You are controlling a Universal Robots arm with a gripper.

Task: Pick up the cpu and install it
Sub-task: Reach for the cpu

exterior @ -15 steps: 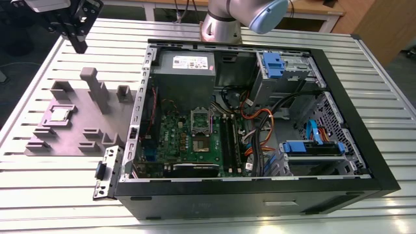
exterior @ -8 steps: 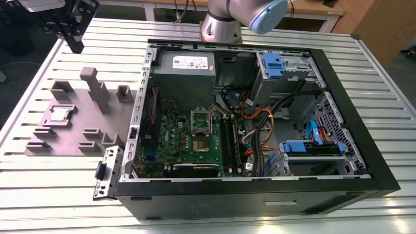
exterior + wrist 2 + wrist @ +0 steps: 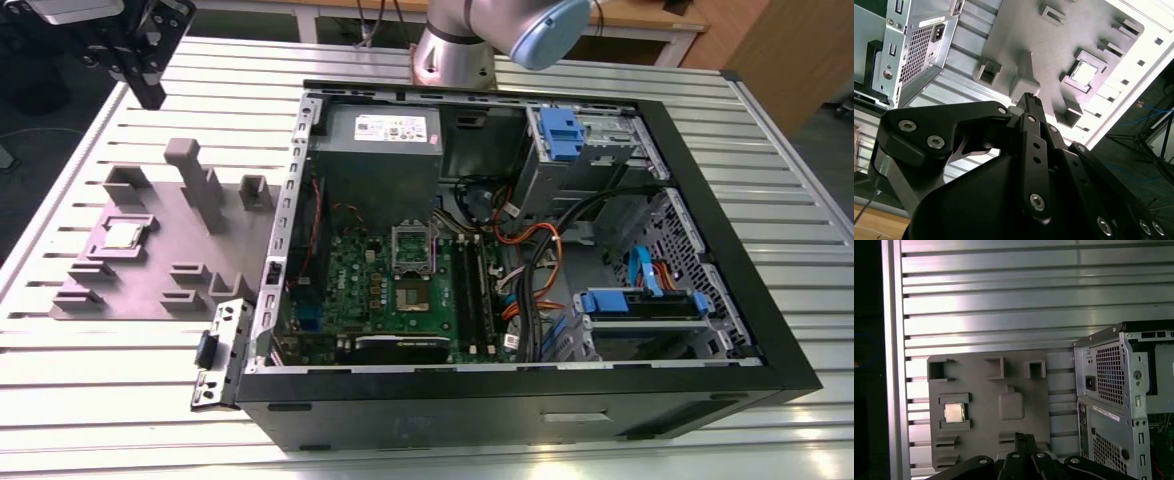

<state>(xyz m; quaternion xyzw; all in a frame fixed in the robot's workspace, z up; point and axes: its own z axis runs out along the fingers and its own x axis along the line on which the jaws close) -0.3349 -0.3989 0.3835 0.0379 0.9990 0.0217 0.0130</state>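
The black metal hand point(image 3: 147, 96) hangs in the air, its two slim bolted fingers point(image 3: 1030, 107) clenched together with nothing between them. In both wrist views the tips point(image 3: 1025, 437) meet in one narrow point.

Nearest below the hand lies a matte grey fixture plate point(image 3: 150, 272), flat, with raised square blocks, open-ended pockets and one tall upright post. In the first wrist view the plate point(image 3: 985, 407) sits directly beyond the tips. The cpu point(image 3: 954, 413) rests flat in a framed pocket of that plate, apart from the hand and off to the side of the fingers. It is a small square chip with a silvery top and a paler rim point(image 3: 124, 234), and it catches bright light in the second wrist view point(image 3: 1085, 74).

Under the plate runs the worktop point(image 3: 134, 385) of ribbed, shiny aluminium slats.

Farther from the hand, a black computer case point(image 3: 534, 425) lies on its side, open. Inside lie a green motherboard point(image 3: 358, 272) with a silver rectangular socket frame point(image 3: 411, 246), a grey boxy power supply point(image 3: 380, 130) and blue plastic drive caddies point(image 3: 635, 304).
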